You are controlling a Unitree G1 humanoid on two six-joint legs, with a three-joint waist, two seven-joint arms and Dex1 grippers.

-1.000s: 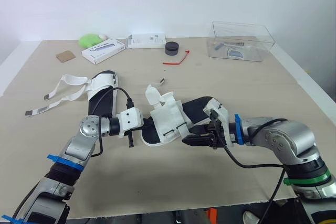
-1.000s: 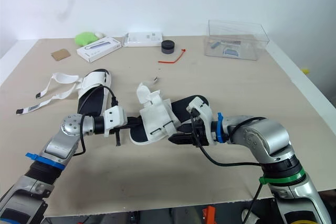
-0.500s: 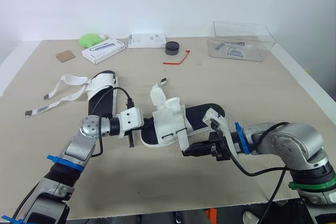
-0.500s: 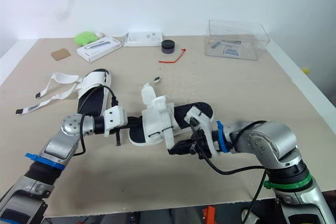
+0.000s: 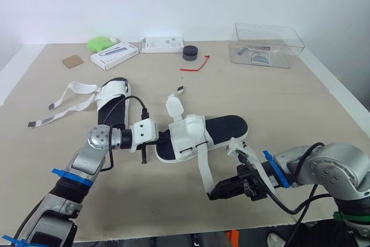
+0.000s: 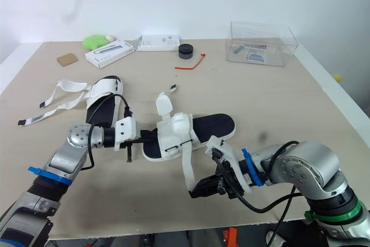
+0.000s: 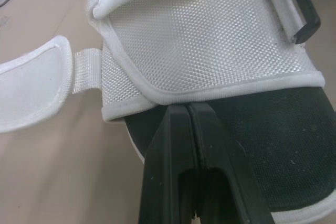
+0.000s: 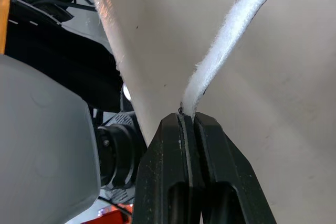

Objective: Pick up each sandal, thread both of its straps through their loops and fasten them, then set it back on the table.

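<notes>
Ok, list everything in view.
centre sandal: one, white and black, mid-table
strap: one, white, drawn toward near edge
second sandal: one, white and black, left
flat box: one, white, back left
small box: one, white, back centre
green lump: one, back left
brown card: one, far left
black puck: one, back centre
red tie: one, beside puck
clear tub: one, back right
table: one, tan
left gripper: black, shut on centre sandal
right gripper: black, shut on strap
</notes>
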